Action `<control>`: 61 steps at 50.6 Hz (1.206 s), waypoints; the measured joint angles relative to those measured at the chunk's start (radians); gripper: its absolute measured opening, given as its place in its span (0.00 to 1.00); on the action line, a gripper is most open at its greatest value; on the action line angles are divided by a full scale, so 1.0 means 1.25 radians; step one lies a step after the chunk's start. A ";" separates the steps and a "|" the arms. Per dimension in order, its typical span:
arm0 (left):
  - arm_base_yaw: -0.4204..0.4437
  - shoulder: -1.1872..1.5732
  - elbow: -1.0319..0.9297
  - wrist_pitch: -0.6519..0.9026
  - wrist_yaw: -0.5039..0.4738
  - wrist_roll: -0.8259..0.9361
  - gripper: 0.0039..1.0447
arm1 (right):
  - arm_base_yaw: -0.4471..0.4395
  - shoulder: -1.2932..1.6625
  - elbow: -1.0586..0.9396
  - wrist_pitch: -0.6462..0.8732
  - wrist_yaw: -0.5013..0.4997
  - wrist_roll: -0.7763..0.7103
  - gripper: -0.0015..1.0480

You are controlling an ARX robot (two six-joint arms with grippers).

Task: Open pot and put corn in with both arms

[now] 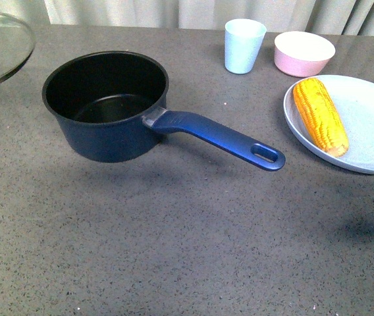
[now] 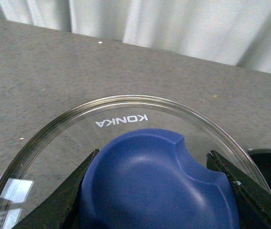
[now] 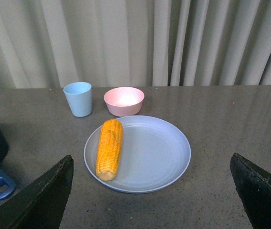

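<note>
Clamps left gripper (image 2: 153,155) on the glass lid's (image 2: 126,112) blue knob (image 2: 159,191), at the tabletop's (image 1: 174,250) far left edge. Holds right gripper (image 3: 151,162) wide apart above the pale blue plate (image 3: 173,143). Shows pot (image 1: 105,105) uncovered, left of centre; corn (image 1: 320,115) lying on the plate, near the right edge.

My pot (image 1: 105,141) is dark blue outside and black inside; the corn (image 1: 320,115) is yellow-orange in kernel rows. Plate (image 1: 371,125) and cup (image 1: 244,45) pale blue, bowl (image 1: 303,52) pink, counter (image 1: 174,250) speckled grey. Clear lid (image 2: 126,107), white lettering, blue knob (image 2: 150,186); my left fingers (image 2: 64,200) black
</note>
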 joint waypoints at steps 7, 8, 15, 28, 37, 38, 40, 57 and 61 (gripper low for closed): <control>0.056 0.049 -0.022 0.049 -0.002 -0.001 0.56 | 0.000 0.000 0.000 0.000 0.000 0.000 0.91; 0.059 0.057 -0.025 0.055 -0.003 -0.001 0.56 | 0.000 0.000 0.000 0.000 0.000 0.000 0.91; 0.067 0.093 -0.040 0.087 -0.004 -0.005 0.56 | 0.000 0.000 0.000 0.000 0.000 0.000 0.91; 0.069 0.175 -0.047 0.169 -0.011 -0.013 0.56 | 0.000 0.000 0.000 0.000 0.000 0.000 0.91; 0.067 0.218 -0.054 0.205 -0.012 -0.019 0.56 | 0.000 0.000 0.000 0.000 0.000 0.000 0.91; 0.067 0.220 -0.054 0.207 -0.012 -0.019 0.56 | 0.000 0.000 0.000 0.000 0.000 0.000 0.91; 0.065 0.232 -0.055 0.216 -0.012 -0.019 0.56 | 0.000 0.000 0.000 0.000 0.000 0.000 0.91; 0.051 0.291 -0.063 0.270 -0.008 -0.020 0.56 | 0.000 0.000 0.000 0.000 0.000 0.000 0.91; 0.046 0.302 -0.063 0.277 -0.006 -0.020 0.56 | 0.000 0.000 0.000 0.000 0.000 0.000 0.91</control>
